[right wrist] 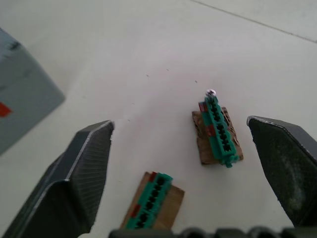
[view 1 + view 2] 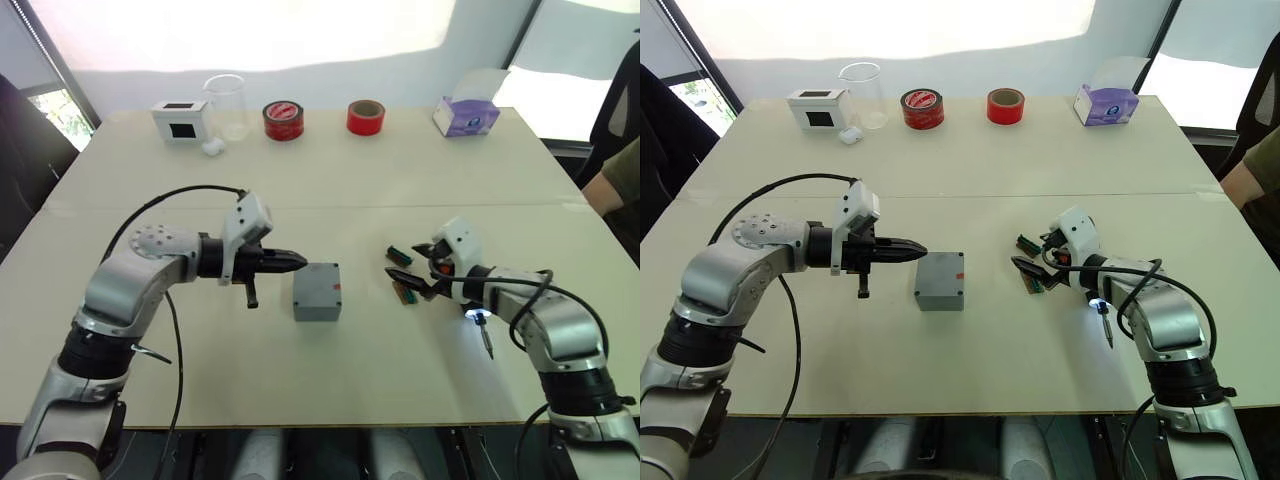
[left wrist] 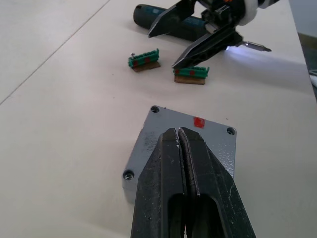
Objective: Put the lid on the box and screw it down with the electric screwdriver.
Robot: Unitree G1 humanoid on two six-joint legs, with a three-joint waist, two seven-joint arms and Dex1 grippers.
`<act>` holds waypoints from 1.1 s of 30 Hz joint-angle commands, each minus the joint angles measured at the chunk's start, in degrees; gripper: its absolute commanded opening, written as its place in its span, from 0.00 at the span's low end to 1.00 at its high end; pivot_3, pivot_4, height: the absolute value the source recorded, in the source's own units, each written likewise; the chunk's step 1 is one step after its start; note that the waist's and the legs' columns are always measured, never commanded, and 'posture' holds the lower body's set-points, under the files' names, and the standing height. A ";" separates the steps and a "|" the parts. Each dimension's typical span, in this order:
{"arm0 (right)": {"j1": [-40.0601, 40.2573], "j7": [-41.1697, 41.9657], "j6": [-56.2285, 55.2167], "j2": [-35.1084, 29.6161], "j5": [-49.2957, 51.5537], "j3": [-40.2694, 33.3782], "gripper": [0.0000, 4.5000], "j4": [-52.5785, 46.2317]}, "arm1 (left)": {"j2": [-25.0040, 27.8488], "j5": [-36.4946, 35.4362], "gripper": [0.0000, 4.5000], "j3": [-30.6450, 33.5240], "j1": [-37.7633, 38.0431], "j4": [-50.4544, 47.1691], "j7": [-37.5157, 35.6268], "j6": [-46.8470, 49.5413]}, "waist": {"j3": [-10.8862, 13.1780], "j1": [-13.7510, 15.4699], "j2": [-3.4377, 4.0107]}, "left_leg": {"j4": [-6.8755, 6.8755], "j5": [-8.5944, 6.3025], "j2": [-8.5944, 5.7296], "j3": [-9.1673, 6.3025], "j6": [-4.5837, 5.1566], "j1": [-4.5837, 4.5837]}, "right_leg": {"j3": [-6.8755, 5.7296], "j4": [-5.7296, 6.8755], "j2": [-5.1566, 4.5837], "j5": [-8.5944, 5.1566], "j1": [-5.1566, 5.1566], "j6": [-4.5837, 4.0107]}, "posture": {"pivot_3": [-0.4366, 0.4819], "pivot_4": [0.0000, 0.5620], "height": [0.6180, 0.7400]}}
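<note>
1. Left wrist view showed the left gripper (image 3: 179, 136) with its fingers pressed together on nothing, tips just over the near edge of the lid (image 3: 193, 136).
2. Lid sat flush on the box (image 2: 317, 292), mid-table, screws visible at three corners, red mark toward the far edge; the fourth corner was hidden behind the fingers.
3. Right gripper (image 2: 413, 268) had its jaws spread wide, empty, hovering over two small green connector pieces (image 1: 218, 129), well apart from the box.
4. Electric screwdriver (image 3: 173, 25) lay on the table right behind the right gripper, light on at the tip; long axis ran roughly toward the robot along the right forearm, bit (image 2: 487, 340) pointing at the near table edge.
5. Key relation: screwdriver was far nearer the right arm than the left; box lay to that arm's left.
6. Whether the black body touched the right gripper's underside was hard to tell, probably just beside it.
7. Judged step: lid placed, screw pickup next.
</note>
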 commanded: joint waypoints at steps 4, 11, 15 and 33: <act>-5.19 -0.60 -4.62 1.41 -2.66 1.37 0.57 5.14 | 1.01 1.20 0.00 -1.18 -1.08 -0.73 0.36 -2.13 | 0.00 0.06 0.00 | 0.00 0.00 0.00 0.00 0.00 0.00 | 0.00 0.00 0.01 0.00 0.01 0.00 | 0.48 0.27 1.00; -6.67 -1.01 -6.61 2.36 -4.19 1.72 0.57 8.52 | 0.38 0.51 0.00 -0.45 -0.17 -1.19 1.31 -1.96 | 0.00 0.02 0.00 | 0.00 0.00 0.00 0.00 0.00 0.00 | 0.00 0.00 0.01 0.00 0.02 0.00 | 0.48 0.27 1.00; -7.74 -1.33 -7.50 3.60 -4.57 1.54 0.57 10.44 | 0.08 -0.04 0.00 -0.09 0.27 -1.17 1.68 -2.00 | 0.00 -0.06 0.00 | 0.00 0.00 0.00 0.00 0.00 0.00 | 0.00 0.01 0.02 0.00 0.01 0.00 | 0.48 0.27 1.00; -9.21 -0.46 -8.52 4.39 -5.92 2.58 0.01 12.50 | -0.74 -0.32 0.00 0.01 -0.29 -2.17 2.66 -1.73 | 0.00 0.01 0.00 | 0.01 0.02 0.00 -0.01 -0.04 0.01 | 0.01 0.05 0.02 0.00 0.00 0.00 | 0.48 0.27 1.00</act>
